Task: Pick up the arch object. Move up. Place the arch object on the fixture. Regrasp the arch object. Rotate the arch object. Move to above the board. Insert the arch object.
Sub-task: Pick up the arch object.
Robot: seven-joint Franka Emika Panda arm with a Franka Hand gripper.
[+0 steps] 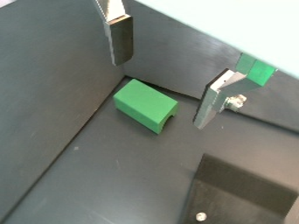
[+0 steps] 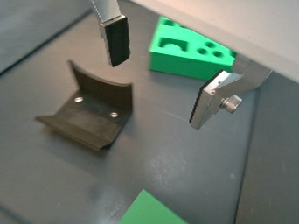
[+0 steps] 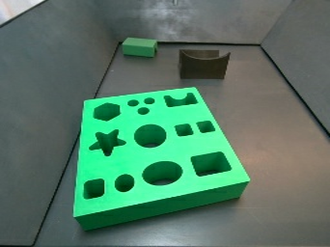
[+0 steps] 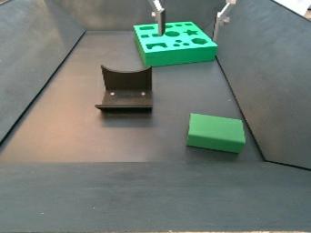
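Near a floor corner: green block point(image 1: 146, 105) lies flat, untouched | gripper point(image 1: 163, 77) above it, fingers spread, empty | your risk: descend off-centre, a finger nudges block toward the wall, away from fixture point(image 2: 89, 106).

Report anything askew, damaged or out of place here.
Nothing stands out. The arch object lies flat on the floor, the fixture stands upright, and the board lies flat and intact. The gripper hangs open above the floor, holding nothing.
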